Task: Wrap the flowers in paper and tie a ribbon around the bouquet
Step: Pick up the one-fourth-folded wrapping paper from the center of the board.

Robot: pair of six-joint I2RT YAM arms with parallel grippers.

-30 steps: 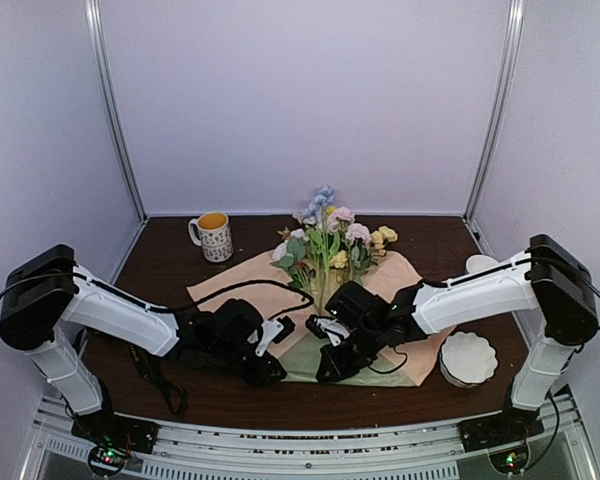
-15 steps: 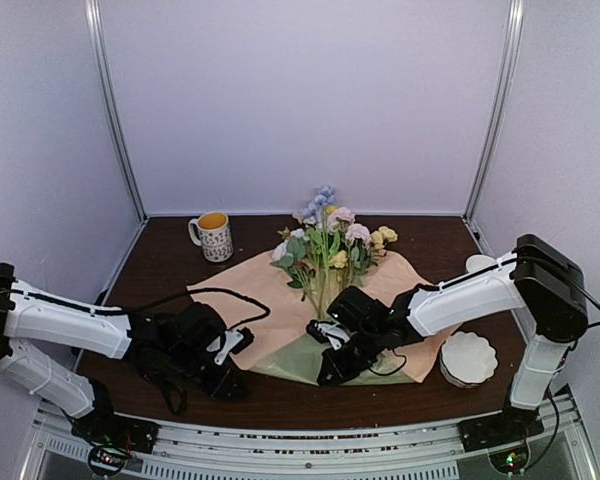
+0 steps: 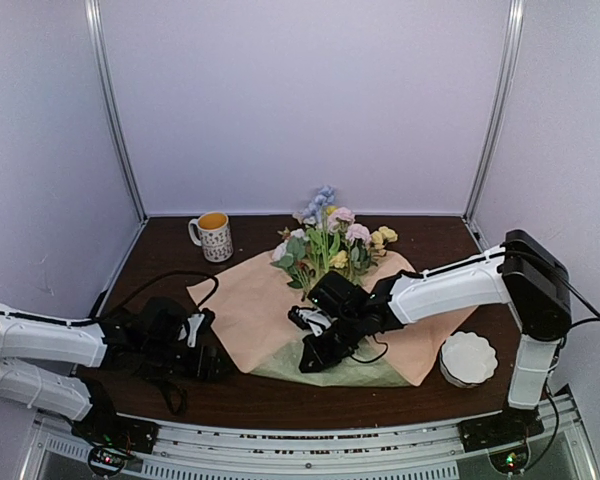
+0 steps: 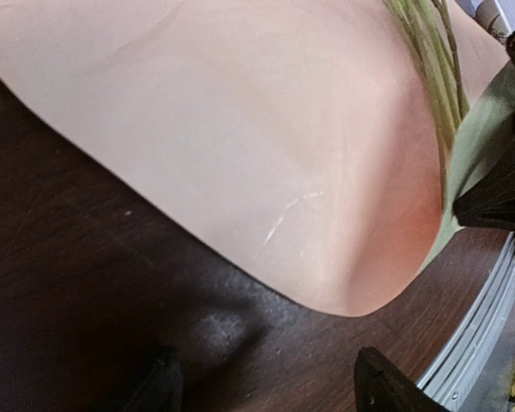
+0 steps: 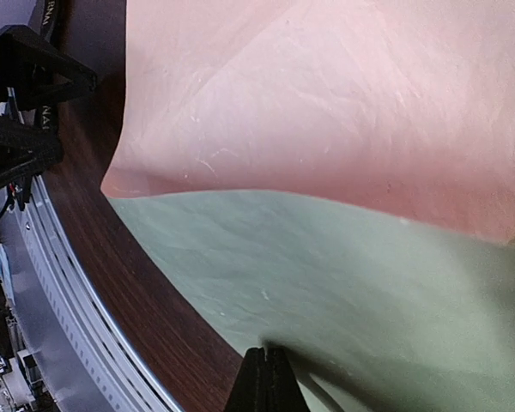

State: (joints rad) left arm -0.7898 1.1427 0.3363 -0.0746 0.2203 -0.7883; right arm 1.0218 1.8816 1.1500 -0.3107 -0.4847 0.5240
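Though thin and smooth, the paper [image 3: 250, 300] lies broad and gently rumpled on the dark wooden table [image 3: 160, 265]. Its peach side faces up, and a sage-green strip shows along the near edge. From above, the flowers [image 3: 330, 240] rest on its far part, with small pastel blooms toward the back wall and thin stems running forward. A patterned mug [image 3: 213, 236], orange-yellow inside, stands off the sheet's far left corner. A white scalloped bowl [image 3: 468, 357] sits by its near right corner. The left gripper [image 3: 210, 360] lies low over bare wood just left of the paper. The right gripper [image 3: 310, 358] is down on the green strip, its arm crossing the sheet's right half.

The left wrist view shows two dark fingertips [image 4: 386, 386] spread wide over bare wood, holding nothing, near the paper's rounded peach edge. Green stems cross the upper right.

Seen from the right wrist, the fingers [image 5: 262, 378] are pressed together, pinching the green face's near edge, which puckers toward them. Peach paper folds over beyond, and a metal rail [image 5: 69, 343] curves along the left.
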